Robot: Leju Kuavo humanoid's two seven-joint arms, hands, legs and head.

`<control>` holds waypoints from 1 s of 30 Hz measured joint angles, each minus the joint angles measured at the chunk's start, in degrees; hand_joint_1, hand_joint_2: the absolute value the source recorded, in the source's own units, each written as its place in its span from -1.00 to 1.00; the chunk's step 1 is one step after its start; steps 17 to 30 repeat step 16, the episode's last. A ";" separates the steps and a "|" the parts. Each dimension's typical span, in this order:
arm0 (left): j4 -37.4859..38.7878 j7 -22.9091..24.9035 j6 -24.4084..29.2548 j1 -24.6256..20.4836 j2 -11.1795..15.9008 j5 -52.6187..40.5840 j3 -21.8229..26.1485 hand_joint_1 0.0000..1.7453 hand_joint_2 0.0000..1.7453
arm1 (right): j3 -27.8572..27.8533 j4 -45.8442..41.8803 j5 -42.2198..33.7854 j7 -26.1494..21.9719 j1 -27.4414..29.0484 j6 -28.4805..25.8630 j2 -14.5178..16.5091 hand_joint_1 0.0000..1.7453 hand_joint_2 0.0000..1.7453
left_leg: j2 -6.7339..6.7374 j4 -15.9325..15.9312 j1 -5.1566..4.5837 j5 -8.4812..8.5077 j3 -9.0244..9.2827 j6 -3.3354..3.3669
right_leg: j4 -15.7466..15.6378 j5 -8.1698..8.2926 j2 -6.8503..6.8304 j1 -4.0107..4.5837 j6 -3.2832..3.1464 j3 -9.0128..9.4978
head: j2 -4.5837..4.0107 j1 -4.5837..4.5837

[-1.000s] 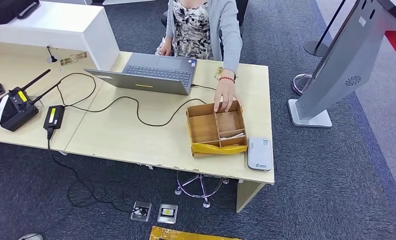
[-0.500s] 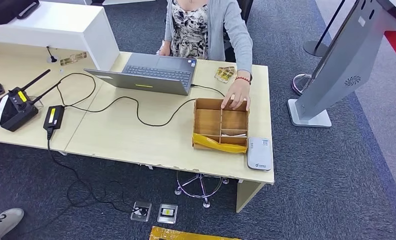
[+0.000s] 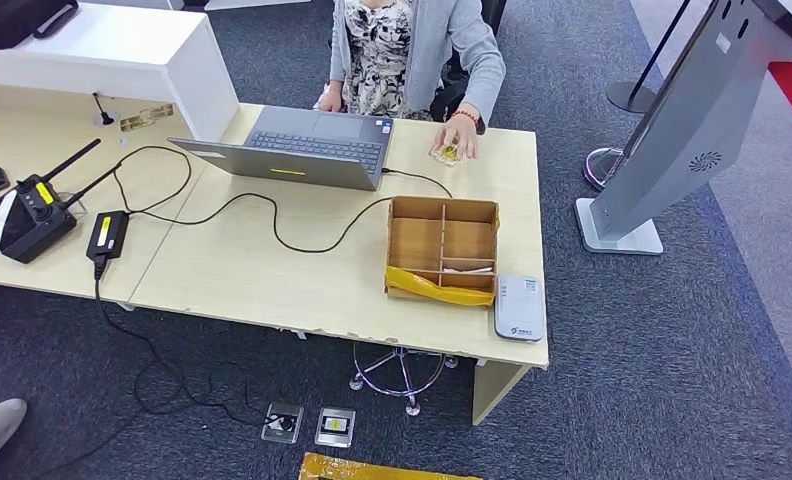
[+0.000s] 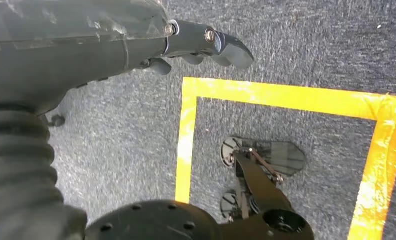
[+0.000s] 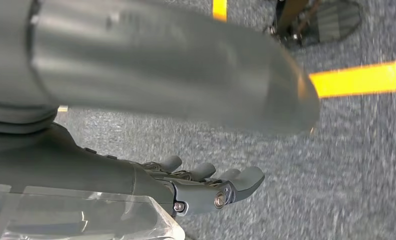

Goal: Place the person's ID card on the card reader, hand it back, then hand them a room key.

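Both my hands hung empty over the carpet, left hand (image 4: 136,45) and right hand (image 5: 206,187) slack-fingered. Her hand (image 3: 450,145) rested on a small card-like thing on the desk (image 3: 272,280), far from the reader (image 3: 519,308). I judged it thin, stiff, slick; best pinched by its edges.

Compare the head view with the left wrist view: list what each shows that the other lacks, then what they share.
Head view alone: the desk with a laptop, a wooden divided box, a grey card reader beside it, and a person whose hand rests on a small item near the desk's far edge.

Left wrist view alone: the left hand, holding nothing, hanging over the floor.

Both: grey carpet and yellow floor tape.
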 joint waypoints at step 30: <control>-1.72 1.20 -1.93 1.70 -0.48 -8.89 10.10 -1.00 -1.00 | 0.02 -2.50 2.22 -0.95 1.86 2.28 2.39 -1.00 -1.00 | 0.01 0.00 0.00 0.00 0.00 0.00 | 0.00 0.00 0.01 0.00 0.00 0.00 | 0.00 0.01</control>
